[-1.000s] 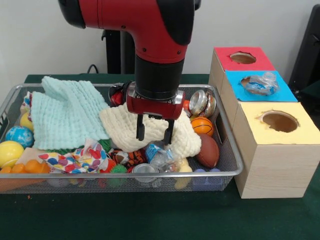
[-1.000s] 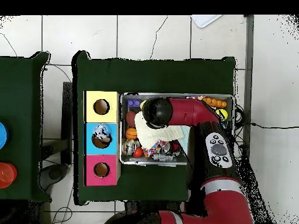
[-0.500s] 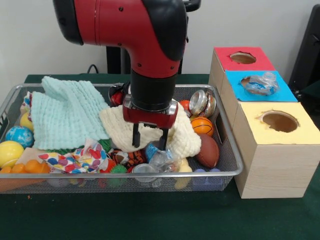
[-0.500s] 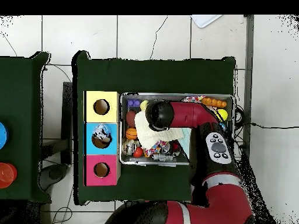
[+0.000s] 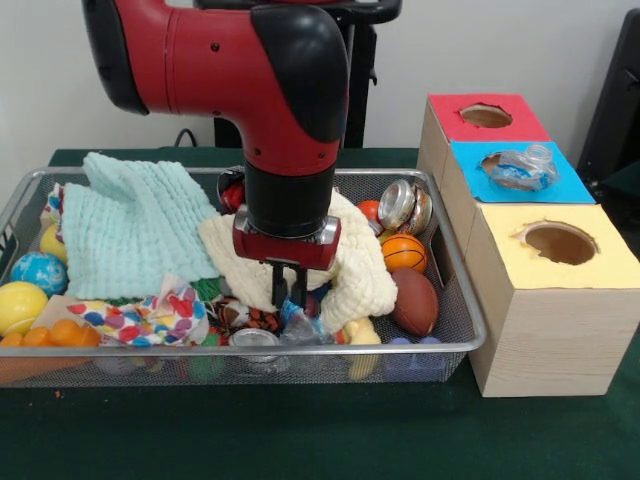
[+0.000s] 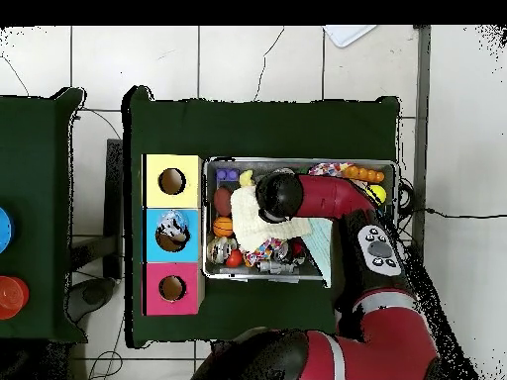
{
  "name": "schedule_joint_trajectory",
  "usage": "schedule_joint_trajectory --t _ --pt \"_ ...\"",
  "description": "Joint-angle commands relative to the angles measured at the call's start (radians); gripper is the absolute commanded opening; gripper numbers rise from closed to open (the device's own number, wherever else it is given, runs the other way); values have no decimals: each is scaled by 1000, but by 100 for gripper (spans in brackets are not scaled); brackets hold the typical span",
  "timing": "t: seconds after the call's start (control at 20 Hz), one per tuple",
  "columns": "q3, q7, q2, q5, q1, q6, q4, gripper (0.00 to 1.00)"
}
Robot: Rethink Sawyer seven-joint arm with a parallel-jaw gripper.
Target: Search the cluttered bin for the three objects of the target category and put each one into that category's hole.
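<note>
The wire mesh bin (image 5: 470, 345) holds cloths, balls and cans; it also shows in the overhead view (image 6: 287, 161). My gripper (image 5: 288, 298) is down in the bin's front middle. Its fingers stand close together on a crushed clear bottle with a blue label (image 5: 303, 325), half buried among the clutter. A second crushed bottle (image 5: 520, 168) lies across the hole in the blue surround (image 5: 565, 188); it also shows in the overhead view (image 6: 173, 228). No third bottle shows. In the overhead view the arm (image 6: 277, 196) hides the gripper.
The red-surround hole (image 5: 486, 116) and the yellow-surround hole (image 5: 560, 243) flank the blue one. A mint cloth (image 5: 130, 225) and a cream cloth (image 5: 355, 265) cover much of the bin. A silver can (image 5: 405, 205), a basketball (image 5: 404, 252) and a football (image 5: 415, 300) lie at its right.
My gripper has come down and slightly left into the clutter. Its fingers have drawn together on the bottle. The bottle and the front can have shifted left.
</note>
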Motion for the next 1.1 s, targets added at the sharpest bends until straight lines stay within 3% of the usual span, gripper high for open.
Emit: schedule_joint_trajectory --t 0.05,0.35,0.55,0.75,0.9,1.1 --pt "71 -61 59 -42 -19 -23 -38 0" --pt "64 -56 15 -33 -7 19 -31 0" --pt "62 -65 -148 13 6 155 49 0" --pt "44 -81 -273 45 30 345 54 0" --pt "54 -85 -303 55 29 413 49 0" --pt "64 -73 -300 47 25 400 48 0"
